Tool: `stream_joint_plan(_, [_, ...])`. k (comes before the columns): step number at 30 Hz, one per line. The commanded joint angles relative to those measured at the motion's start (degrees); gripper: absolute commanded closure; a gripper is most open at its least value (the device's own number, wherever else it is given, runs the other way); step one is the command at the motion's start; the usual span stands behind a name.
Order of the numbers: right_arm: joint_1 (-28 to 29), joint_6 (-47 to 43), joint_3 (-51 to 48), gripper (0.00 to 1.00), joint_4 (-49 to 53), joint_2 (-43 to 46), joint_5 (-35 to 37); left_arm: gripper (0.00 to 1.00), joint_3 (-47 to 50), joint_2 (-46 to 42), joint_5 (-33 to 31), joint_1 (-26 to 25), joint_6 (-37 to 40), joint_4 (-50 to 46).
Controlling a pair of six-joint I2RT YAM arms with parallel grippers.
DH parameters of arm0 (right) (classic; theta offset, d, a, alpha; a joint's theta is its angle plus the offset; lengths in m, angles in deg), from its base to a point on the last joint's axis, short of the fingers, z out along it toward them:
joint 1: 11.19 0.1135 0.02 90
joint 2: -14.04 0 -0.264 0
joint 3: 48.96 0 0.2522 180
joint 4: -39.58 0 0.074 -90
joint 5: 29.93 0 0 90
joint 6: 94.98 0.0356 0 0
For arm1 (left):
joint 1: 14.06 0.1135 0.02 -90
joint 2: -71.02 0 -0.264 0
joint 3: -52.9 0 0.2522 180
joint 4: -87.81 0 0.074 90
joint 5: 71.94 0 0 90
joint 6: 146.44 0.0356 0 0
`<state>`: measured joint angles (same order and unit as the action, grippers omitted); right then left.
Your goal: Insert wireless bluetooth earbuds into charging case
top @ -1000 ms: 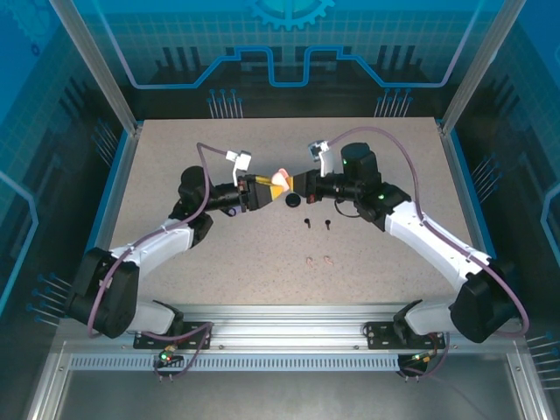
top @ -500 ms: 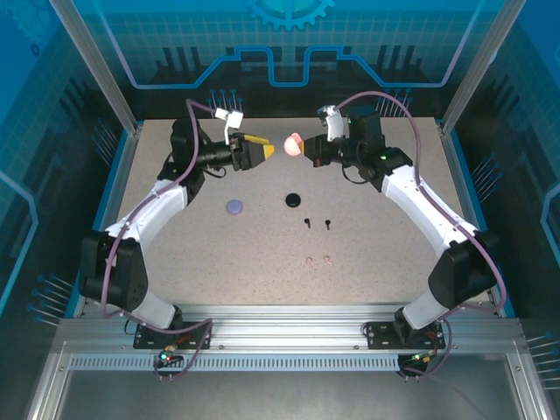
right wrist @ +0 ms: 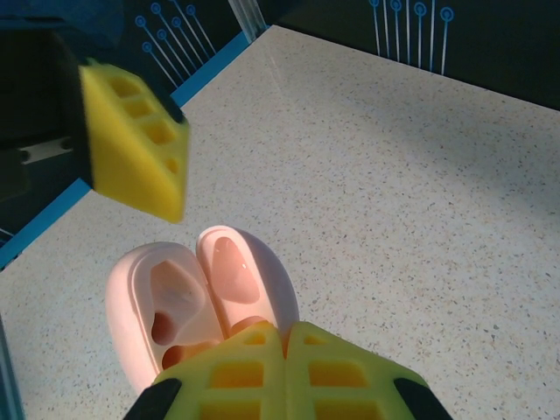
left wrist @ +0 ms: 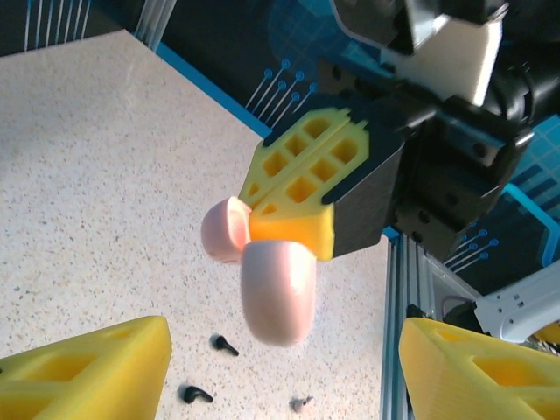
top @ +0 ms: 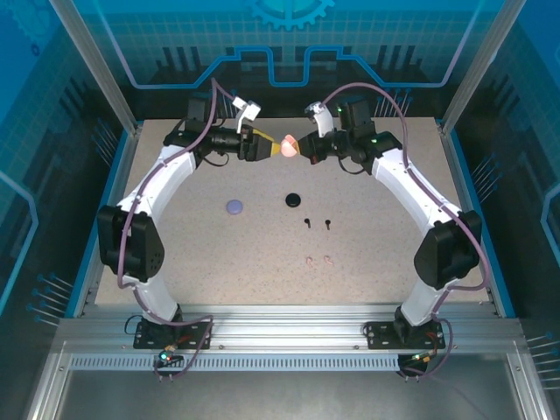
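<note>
The right hand [top: 300,147] is pinching the open pale pink charging case [right wrist: 197,297] by one end only, up in the air over the far part of the surface [top: 394,262]. The case is therefore risking a twist or a slip if the left hand [top: 268,149] is nudging it while reaching in. The right hand is clamping tight on the case. The left hand is standing partly open, holding nothing, just beside the case. The pale pink earbuds [top: 318,259] are lying well apart, toward the near edge.

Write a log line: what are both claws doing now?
right gripper: shut on open pink case, lifted | left gripper: open, empty | black earbuds: on table
</note>
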<state>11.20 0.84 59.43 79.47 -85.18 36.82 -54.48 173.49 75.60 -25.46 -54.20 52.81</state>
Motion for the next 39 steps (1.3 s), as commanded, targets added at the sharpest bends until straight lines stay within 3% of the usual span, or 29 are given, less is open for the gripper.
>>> stream_joint_plan(1, [-0.88,-2.13,2.51,1.0,2.56,-1.29,-2.48,0.29,-3.03,1.67,3.06,0.1,4.89,-7.15])
stream_joint_plan(24, [1.25,-4.76,7.8,1.0,7.97,-3.97,-4.75,0.38,-9.18,6.07,6.64,-1.68,11.12,-17.11])
stream_joint_plan(39, [2.48,-4.9,9.67,1.0,8.83,-5.22,-4.46,0.52,-10.1,6.73,7.31,-2.14,12.73,-19.31])
